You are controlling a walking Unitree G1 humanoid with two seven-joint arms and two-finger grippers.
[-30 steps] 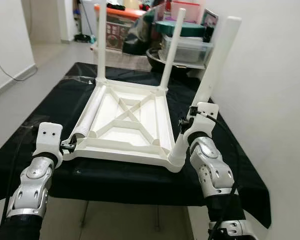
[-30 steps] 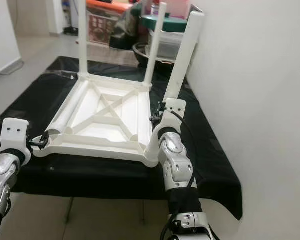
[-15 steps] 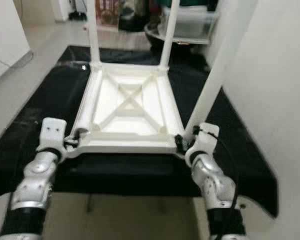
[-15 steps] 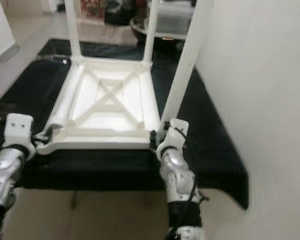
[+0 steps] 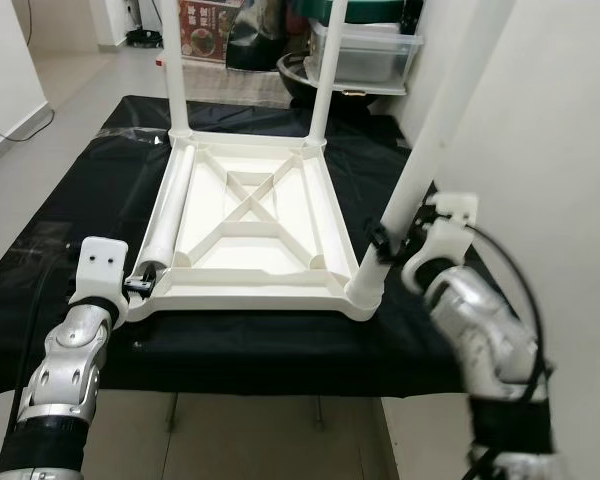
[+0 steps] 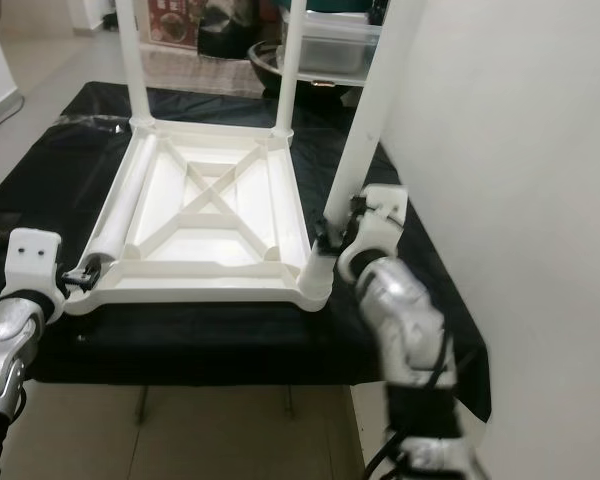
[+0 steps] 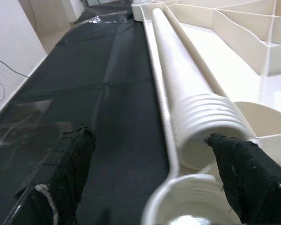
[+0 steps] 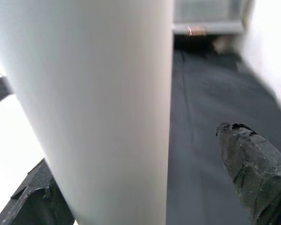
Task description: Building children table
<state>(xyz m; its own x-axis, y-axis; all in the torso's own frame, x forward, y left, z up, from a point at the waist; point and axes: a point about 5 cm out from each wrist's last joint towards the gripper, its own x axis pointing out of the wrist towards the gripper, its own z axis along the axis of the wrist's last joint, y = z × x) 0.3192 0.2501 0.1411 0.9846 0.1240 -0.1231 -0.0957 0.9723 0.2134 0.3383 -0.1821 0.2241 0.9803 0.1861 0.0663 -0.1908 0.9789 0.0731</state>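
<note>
A white plastic children's table (image 5: 250, 300) lies upside down on a black-covered worktop (image 5: 80, 200). Two legs (image 5: 173, 70) stand at its far corners. A third leg (image 5: 420, 160) rises from the near right corner. A loose threaded leg (image 5: 170, 205) lies inside the frame along its left side. My left gripper (image 5: 138, 287) is open at the near left corner, its fingers (image 7: 68, 164) on either side of the empty socket (image 7: 187, 206) and the loose leg's threaded end (image 7: 201, 122). My right gripper (image 5: 380, 245) is open around the near right leg (image 8: 93, 103); one finger (image 8: 253, 159) stands off it.
A white wall (image 5: 540, 120) runs close along the right of the worktop. Clear storage boxes (image 5: 365, 55) and clutter stand behind its far edge. Light floor (image 5: 40, 110) lies to the left. The worktop's near edge is just before my arms.
The camera has shifted. My right arm has swung out to the right of the near right leg, whose foot now sits at the corner socket. The left gripper stays at the near left corner.
</note>
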